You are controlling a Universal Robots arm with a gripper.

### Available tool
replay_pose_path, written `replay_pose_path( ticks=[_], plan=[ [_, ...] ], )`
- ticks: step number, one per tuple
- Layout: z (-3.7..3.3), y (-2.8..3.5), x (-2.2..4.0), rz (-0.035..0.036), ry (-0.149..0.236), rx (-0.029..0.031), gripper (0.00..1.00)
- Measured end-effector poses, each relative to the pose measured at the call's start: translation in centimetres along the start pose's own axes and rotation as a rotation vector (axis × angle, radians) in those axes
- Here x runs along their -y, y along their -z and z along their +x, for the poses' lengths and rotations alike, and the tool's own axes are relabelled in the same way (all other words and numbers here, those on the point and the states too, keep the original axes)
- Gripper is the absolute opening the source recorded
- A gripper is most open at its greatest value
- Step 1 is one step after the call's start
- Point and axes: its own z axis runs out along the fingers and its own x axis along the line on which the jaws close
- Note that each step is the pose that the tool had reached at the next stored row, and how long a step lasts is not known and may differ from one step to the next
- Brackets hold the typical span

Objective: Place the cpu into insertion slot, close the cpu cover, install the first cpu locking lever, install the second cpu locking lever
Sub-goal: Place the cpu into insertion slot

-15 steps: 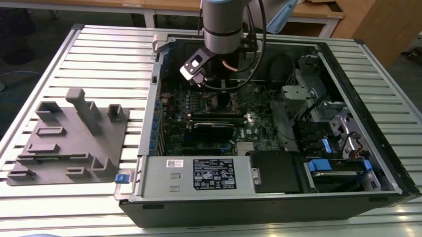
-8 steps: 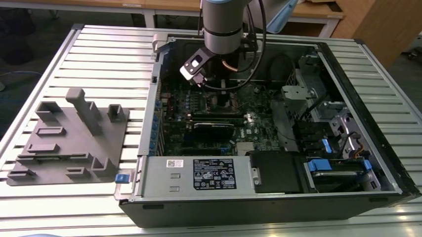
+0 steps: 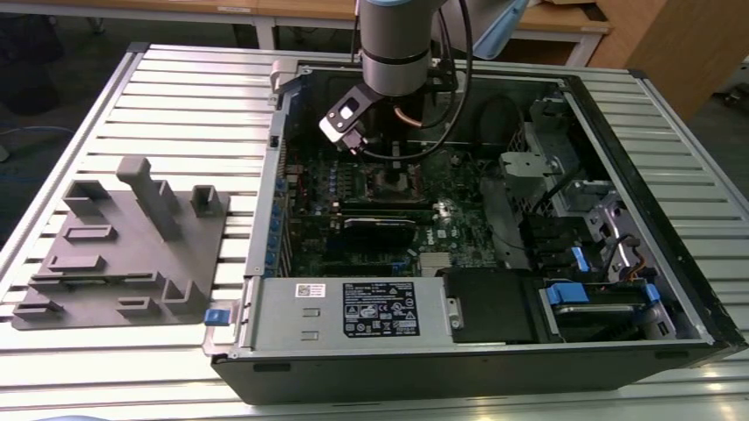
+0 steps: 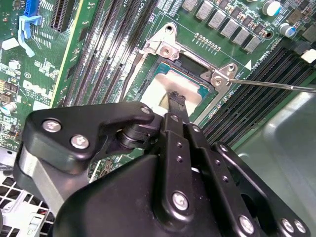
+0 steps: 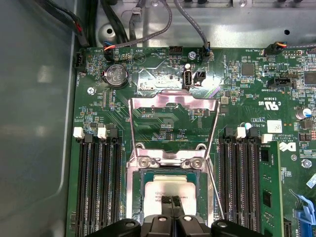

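The cpu [image 5: 168, 186], a silvery-tan square, lies flat in the insertion slot [image 4: 190, 69] on the green motherboard [image 5: 163, 123]. My gripper [image 5: 172, 201] is shut, its black fingertips pressed together right over the middle of the cpu [image 4: 160, 89]; whether they touch it I cannot tell. The cpu cover [image 5: 173, 101] is a thin silver frame that stands swung open behind the slot, with the board showing through its window. A thin metal locking lever [image 5: 213, 190] sticks out beside the slot, also visible as a rod [image 4: 276, 86]. In the exterior view my gripper [image 3: 395, 165] reaches down into the open computer case.
Black memory slots [image 5: 101, 182] flank the socket on both sides. The power supply box [image 3: 363, 307] and drive bays with blue tabs [image 3: 567, 294] sit along the case's near side. Cables [image 5: 148, 29] hang behind the board. A grey fixture [image 3: 129, 246] lies at the exterior view's left.
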Motion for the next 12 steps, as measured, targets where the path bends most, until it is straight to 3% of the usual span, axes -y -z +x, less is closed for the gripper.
replay_pose_path(
  ticks=[5, 6, 7, 8, 12],
  plan=[
    [0.00, 0.00, 0.00, -0.0001, 0.000, -0.0001, 0.11],
    [0.00, 0.01, -0.01, 0.0039, 0.000, 0.0001, 0.11],
    [0.00, 0.00, -0.04, 0.0192, 0.000, 0.0004, 0.11],
    [0.00, -0.01, -0.06, 0.0294, 0.000, 0.0004, 0.11],
    [0.00, -0.01, -0.06, 0.0349, 0.000, 0.0004, 0.11]
  ],
)
